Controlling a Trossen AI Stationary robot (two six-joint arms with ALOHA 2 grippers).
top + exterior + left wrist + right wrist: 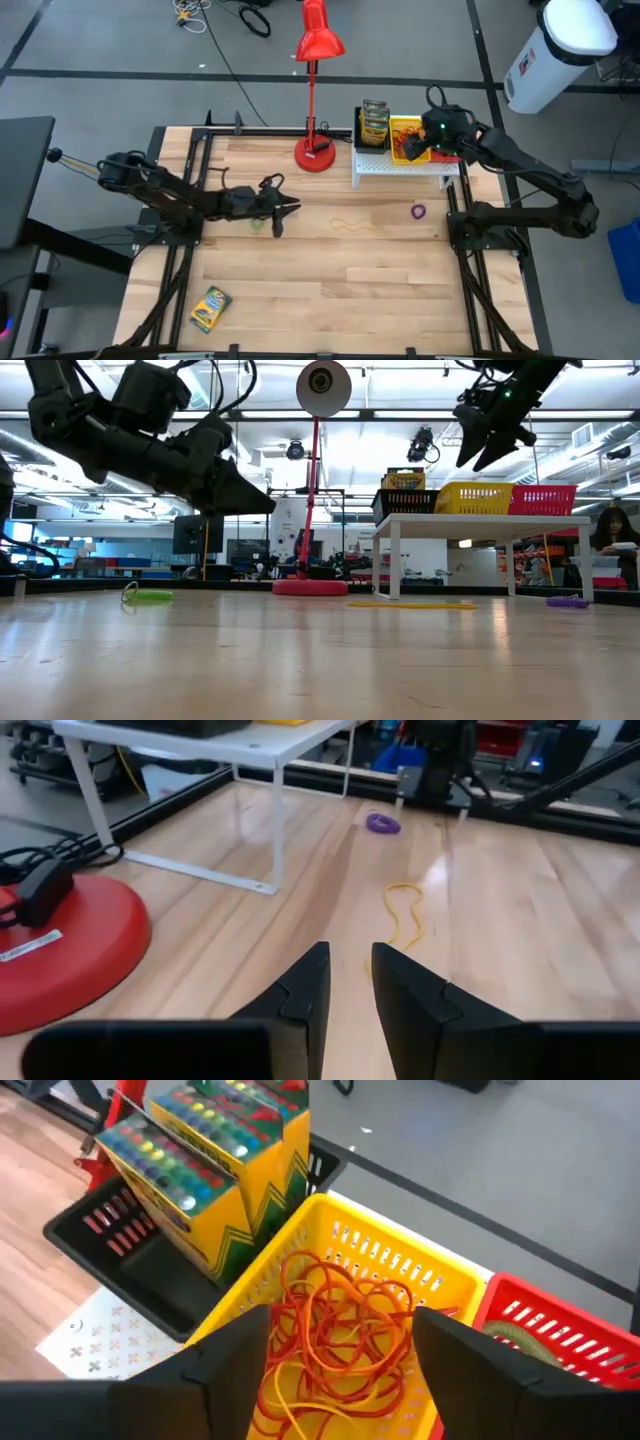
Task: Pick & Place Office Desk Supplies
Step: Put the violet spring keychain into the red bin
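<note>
You're working at a pale wooden table in an open lab, with a tall red desk lamp at its back edge, beside a small white stand. That stand carries the three mesh bins side by side so each kind of supply has its own home: the black bin holds upright crayon boxes, the yellow bin a tangle of red and orange rubber bands, the red bin sits at the end. Your right gripper hangs over the yellow bin, jaws spread and empty, which reads as a drop just made. Your left gripper hovers low mid-table, jaws narrow with nothing between them, pointing towards the tan band and, beyond it, the purple band. A green band lies under the left arm, and one crayon box waits near the front-left edge.
</note>
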